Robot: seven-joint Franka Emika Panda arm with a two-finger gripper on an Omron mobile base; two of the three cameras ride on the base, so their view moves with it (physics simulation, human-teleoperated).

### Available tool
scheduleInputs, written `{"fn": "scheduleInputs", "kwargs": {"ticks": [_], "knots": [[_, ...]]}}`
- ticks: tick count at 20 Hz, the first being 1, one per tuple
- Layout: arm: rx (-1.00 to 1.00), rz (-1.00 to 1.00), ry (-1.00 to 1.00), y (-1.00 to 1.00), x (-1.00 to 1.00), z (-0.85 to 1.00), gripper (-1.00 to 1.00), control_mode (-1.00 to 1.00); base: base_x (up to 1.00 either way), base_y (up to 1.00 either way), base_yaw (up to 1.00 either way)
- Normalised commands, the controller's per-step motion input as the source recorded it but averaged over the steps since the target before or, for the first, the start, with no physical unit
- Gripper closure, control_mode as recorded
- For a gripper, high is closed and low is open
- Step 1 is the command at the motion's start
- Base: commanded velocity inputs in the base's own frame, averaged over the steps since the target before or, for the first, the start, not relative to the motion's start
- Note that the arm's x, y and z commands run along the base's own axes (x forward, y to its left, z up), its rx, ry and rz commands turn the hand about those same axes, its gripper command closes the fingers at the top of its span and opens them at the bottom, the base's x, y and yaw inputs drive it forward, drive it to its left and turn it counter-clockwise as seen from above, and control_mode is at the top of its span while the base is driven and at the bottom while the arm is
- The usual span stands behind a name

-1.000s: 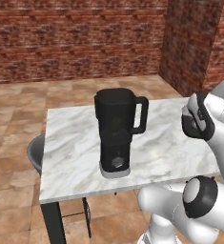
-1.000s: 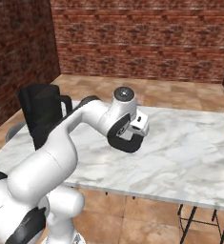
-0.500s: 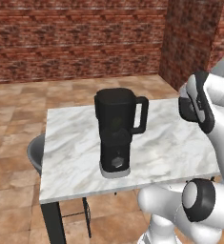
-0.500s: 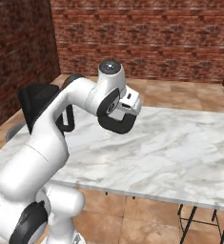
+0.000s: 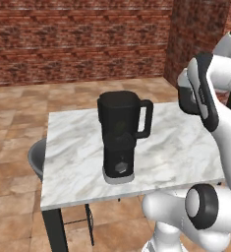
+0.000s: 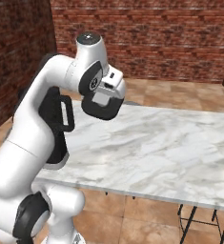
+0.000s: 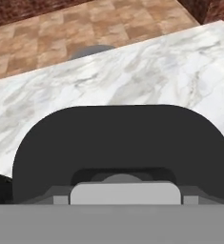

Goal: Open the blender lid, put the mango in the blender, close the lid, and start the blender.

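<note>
My tool (image 6: 103, 98) is clamped on the blender lid (image 6: 101, 110). It's held up in the air above the worktop (image 6: 170, 143), off to the handle side of the blender (image 6: 56, 119) and clear of it, not touching.

In hand view the blender lid (image 7: 123, 143) sits right up against the cam: a wide black rounded slab w/ its light grey cap (image 7: 125, 193) at the bottom. My fingertips are hidden behind it, so I read the grip from right base view, where the lid hangs curved and dark under the white hand. Marble runs past behind it, and a grey round seat (image 7: 92, 50) shows beyond the worktop's edge. In left base view the blender lid (image 5: 188, 101) is a dark block by my forearm, high over the right side of the worktop (image 5: 72, 147).

The blender (image 5: 121, 138) stands upright on the worktop, nearer the front edge than the back and left of centre. The jar top has no lid on it. The loop handle (image 5: 144, 118) points toward the right edge. The small button (image 5: 120, 166) faces the front edge, above the grey-rimmed base.

The grey seat (image 5: 36, 157) is tucked at the left edge of the worktop, below its top. Brick walls (image 5: 82, 44) stand behind, w/ a tiled floor (image 5: 18, 113) around.
</note>
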Motion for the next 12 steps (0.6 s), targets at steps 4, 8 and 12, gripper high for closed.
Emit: {"fn": "scheduleInputs", "kwargs": {"ticks": [4,8,12], "knots": [[-0.02,0.00,0.19,0.87,-0.02,0.45,1.00,-1.00,0.00,0.00,0.00],[-0.04,0.00,0.28,0.93,0.00,0.48,1.00,-1.00,0.00,0.00,0.00],[-0.02,0.00,0.27,0.80,0.00,0.59,1.00,-1.00,0.00,0.00,0.00]]}}
